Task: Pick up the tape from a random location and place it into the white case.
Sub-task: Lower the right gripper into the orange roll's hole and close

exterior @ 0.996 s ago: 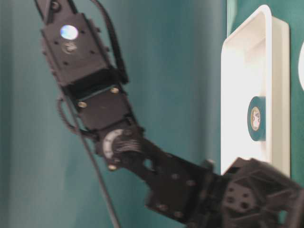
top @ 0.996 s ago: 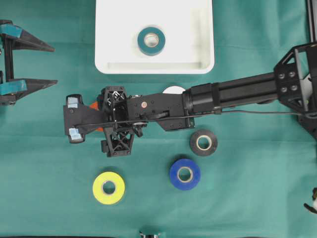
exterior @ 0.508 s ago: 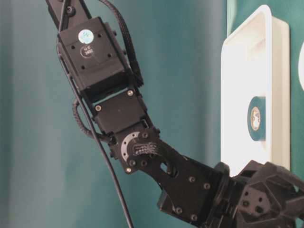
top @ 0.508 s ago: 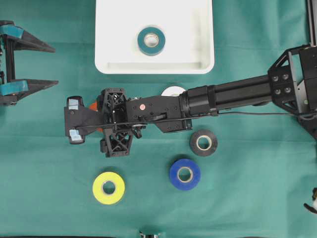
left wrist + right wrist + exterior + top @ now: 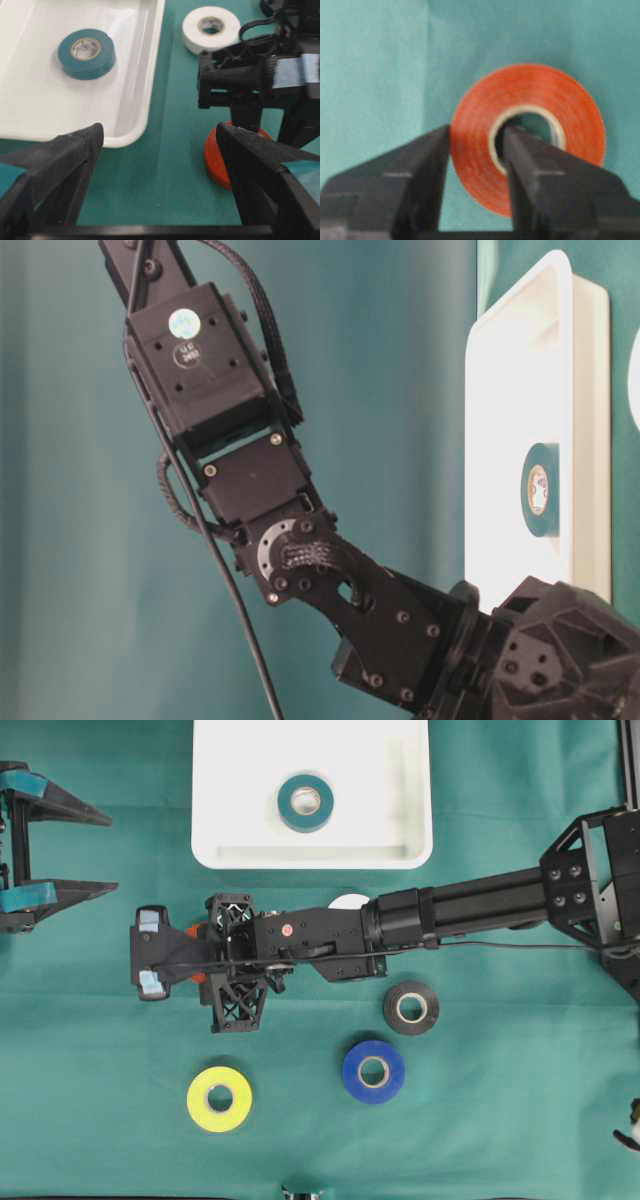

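At the far left of the overhead view the left gripper (image 5: 68,850) is held above the green cloth (image 5: 520,1120), its jaws spread wide and nothing between them. Just to the right, the right gripper (image 5: 152,952) is reached across the middle and is clamped on the orange tape (image 5: 527,135): one finger (image 5: 420,175) is pressed against the outer wall of the roll and the other is set inside its core (the wrist view shows this plainly). The roll lies flat on the cloth, mostly hidden under the gripper from above. Below it a yellow roll (image 5: 219,1099) is seen. The white case (image 5: 400,780) is placed at the top centre, with a teal roll (image 5: 306,802) lying flat inside. A white roll (image 5: 211,29) is seen beside the case's near rim, partly covered by the right arm. Further right, a blue roll (image 5: 373,1071) and a black roll (image 5: 411,1008) lie close together.
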Robot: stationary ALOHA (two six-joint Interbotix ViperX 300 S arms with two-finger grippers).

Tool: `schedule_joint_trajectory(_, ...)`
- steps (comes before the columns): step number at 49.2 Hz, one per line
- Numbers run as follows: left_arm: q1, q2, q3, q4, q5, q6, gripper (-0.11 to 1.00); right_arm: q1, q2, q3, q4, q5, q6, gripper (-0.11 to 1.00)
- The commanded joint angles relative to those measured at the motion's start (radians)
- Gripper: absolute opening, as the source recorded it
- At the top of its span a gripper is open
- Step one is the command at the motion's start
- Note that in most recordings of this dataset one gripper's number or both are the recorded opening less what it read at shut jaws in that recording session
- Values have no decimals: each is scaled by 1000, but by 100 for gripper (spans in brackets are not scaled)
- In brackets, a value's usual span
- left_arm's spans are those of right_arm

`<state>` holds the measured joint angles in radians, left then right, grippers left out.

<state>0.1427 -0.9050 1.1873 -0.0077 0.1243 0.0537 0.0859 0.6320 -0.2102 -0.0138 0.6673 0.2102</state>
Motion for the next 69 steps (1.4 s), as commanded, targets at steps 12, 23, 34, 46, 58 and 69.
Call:
schedule_joint_trajectory(12, 3, 5, -11, -2, -5, 0, 97, -2, -20, -12, 0, -2, -3, 32)
schedule_joint_trajectory(23, 3, 6, -11, -2, -5, 0, 97, 0, -31, -14, 2, 5, -5, 32)
schedule_joint_trajectory(34, 3, 5, -12, -2, -6, 0, 97, 0, -77, -23, 0, 37, -8, 32)
schedule_joint_trajectory(46, 3, 5, -11, -2, -6, 0, 97, 0, -144, -38, -3, 74, -15, 32)
schedule_joint_trajectory(58, 3, 6, -11, -2, -6, 0, 97, -2, -216, -71, -20, 132, -14, 32)
schedule_joint_trajectory(69, 2, 6, -12, -2, -6, 0, 97, -2, -250, -126, -35, 229, -18, 32)
